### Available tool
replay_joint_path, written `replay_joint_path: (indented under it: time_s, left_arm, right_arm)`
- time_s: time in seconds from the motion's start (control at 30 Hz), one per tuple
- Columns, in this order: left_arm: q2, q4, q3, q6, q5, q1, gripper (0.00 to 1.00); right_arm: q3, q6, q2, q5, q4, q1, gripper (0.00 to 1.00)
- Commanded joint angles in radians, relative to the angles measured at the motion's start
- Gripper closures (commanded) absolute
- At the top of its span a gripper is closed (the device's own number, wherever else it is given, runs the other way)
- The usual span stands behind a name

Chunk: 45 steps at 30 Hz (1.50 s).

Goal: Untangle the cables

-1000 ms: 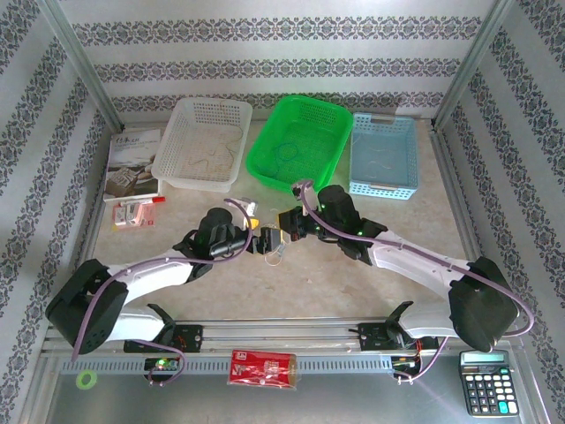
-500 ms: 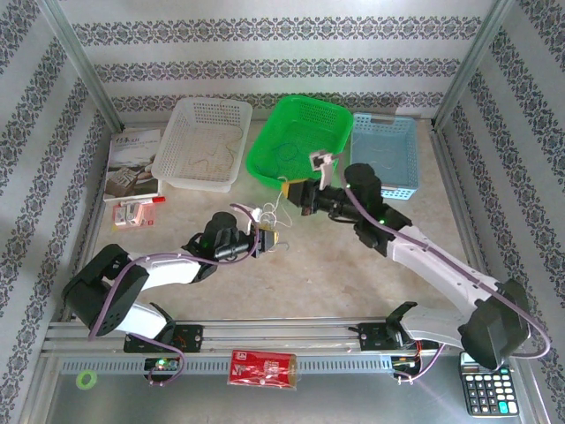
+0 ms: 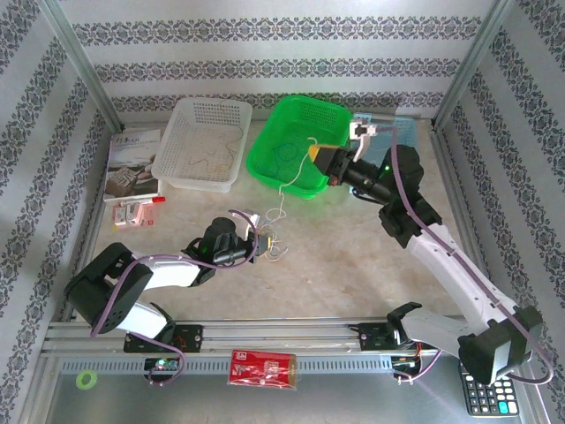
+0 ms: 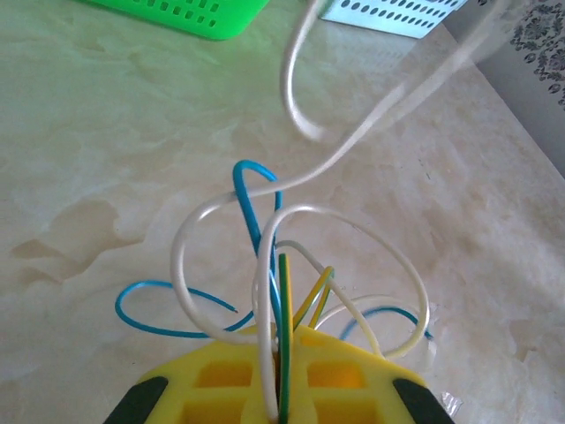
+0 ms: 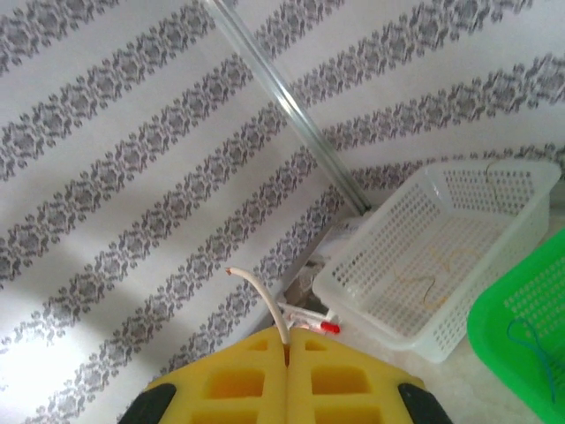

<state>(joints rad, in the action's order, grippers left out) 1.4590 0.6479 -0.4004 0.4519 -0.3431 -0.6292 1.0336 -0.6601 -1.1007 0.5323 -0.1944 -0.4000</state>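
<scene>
Left claw (image 3: 265, 237): I've just clamped shut on the cables (image 4: 265, 291) | right claw (image 3: 324, 160): pinching whitish strand (image 3: 282, 190), pulled farther off | strand coming free, I reckon.

White basket (image 3: 194, 182), green basket (image 3: 282, 181), blue basket (image 4: 397, 13) (3 in row, rear); booklet (image 3: 132, 163) left.

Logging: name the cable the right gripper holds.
The whitish cable: its end pokes from the right gripper; blue, green and yellow ones sit at the left gripper.
</scene>
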Motion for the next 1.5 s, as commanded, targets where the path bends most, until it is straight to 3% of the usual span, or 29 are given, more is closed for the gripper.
replay_joint_path:
  time_s: [0.0, 0.3, 0.57, 0.8, 1.03, 1.3, 1.47]
  left_arm:
    - [0.016, 0.057, 0.017, -0.007, 0.012, -0.012, 1.00]
    - [0.046, 0.071, 0.032, -0.004, 0.017, -0.012, 1.00]
    - [0.053, 0.090, 0.047, 0.004, 0.019, -0.010, 1.00]
    - [-0.016, 0.046, 0.043, -0.002, 0.022, -0.010, 0.60]
    - [-0.163, -0.083, 0.040, -0.031, 0.042, -0.010, 0.34]
    - [-0.333, -0.201, 0.020, -0.071, 0.051, -0.011, 0.20]
    - [-0.364, -0.228, -0.043, -0.094, -0.004, -0.012, 0.16]
  right_arm:
    - [0.074, -0.022, 0.028, 0.030, -0.031, 0.037, 1.00]
    - [0.193, -0.033, 0.046, 0.009, -0.031, 0.110, 1.00]
    - [0.246, -0.057, 0.015, 0.033, -0.039, 0.112, 1.00]
    - [0.265, -0.042, -0.005, 0.047, -0.026, 0.074, 1.00]
    - [0.316, -0.016, -0.041, 0.061, 0.002, 0.034, 1.00]
    - [0.375, 0.001, -0.074, 0.066, 0.018, -0.006, 1.00]
    - [0.421, 0.022, -0.101, 0.062, 0.041, -0.036, 1.00]
